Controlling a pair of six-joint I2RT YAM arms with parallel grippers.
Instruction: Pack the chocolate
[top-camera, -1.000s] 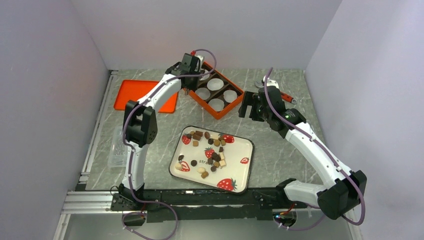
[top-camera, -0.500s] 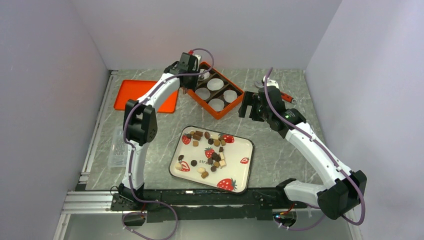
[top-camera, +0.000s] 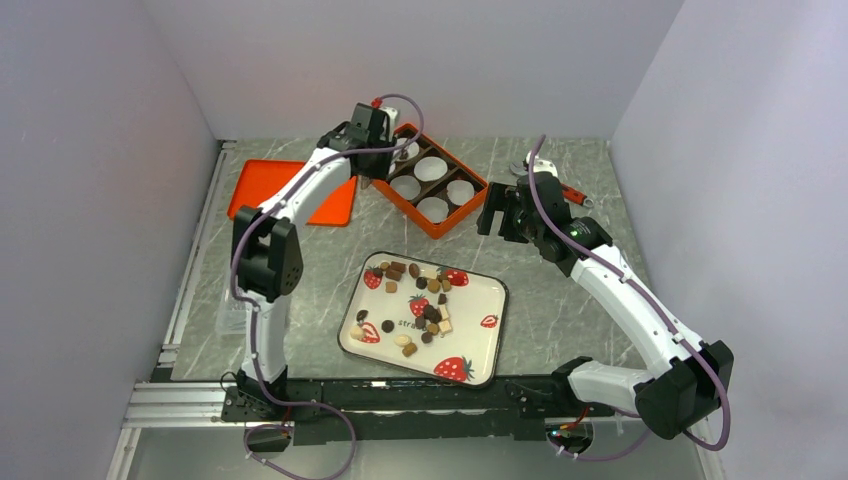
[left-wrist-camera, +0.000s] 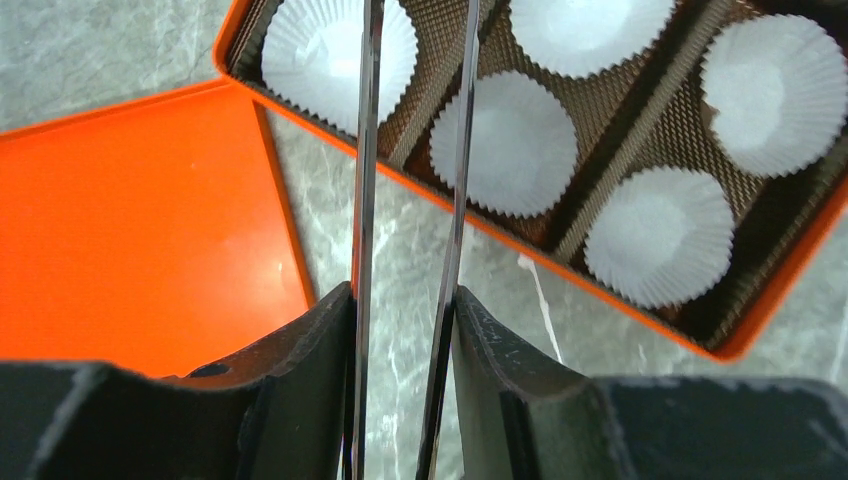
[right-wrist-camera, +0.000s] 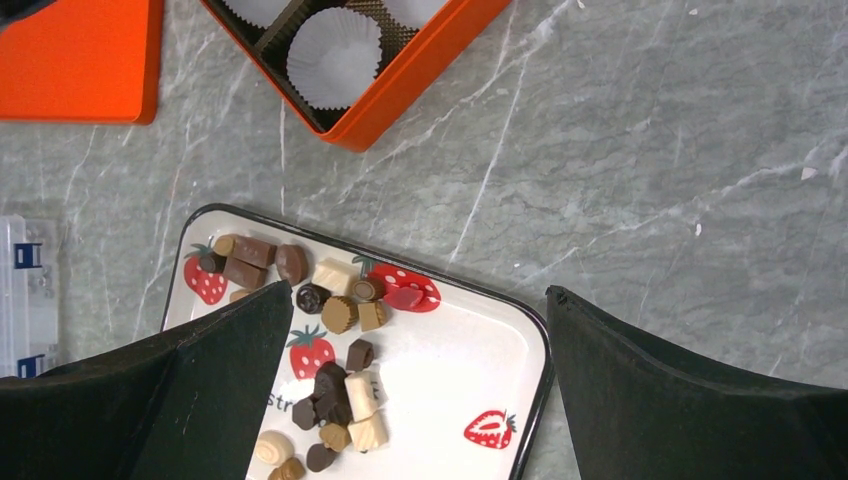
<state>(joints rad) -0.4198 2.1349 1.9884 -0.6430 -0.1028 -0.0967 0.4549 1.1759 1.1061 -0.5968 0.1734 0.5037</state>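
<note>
The chocolate (top-camera: 425, 300) is a loose scatter of dark, light brown and cream pieces on the strawberry-print tray (top-camera: 480, 345). The right wrist view shows the chocolate (right-wrist-camera: 340, 390) too. My left gripper (top-camera: 375, 165) hovers over the far-left corner of the orange box (top-camera: 440, 232), shut on metal tweezers (left-wrist-camera: 365, 150). In the left wrist view, the left gripper (left-wrist-camera: 405, 300) has the tweezers' arms standing apart with nothing between them; their tips are out of frame. The white paper cups (left-wrist-camera: 515, 140) that show are empty. My right gripper (top-camera: 497, 215) hangs open above the table between box and tray.
An orange lid (top-camera: 250, 195) lies flat left of the box, partly under the left arm. A clear plastic case (top-camera: 232, 305) sits at the table's left edge. A red-handled tool (top-camera: 572, 193) lies behind the right gripper. Walls close in on three sides.
The left arm's elbow has swung to the left and its wrist has shifted slightly left at the box's far corner. The right arm has not moved.
</note>
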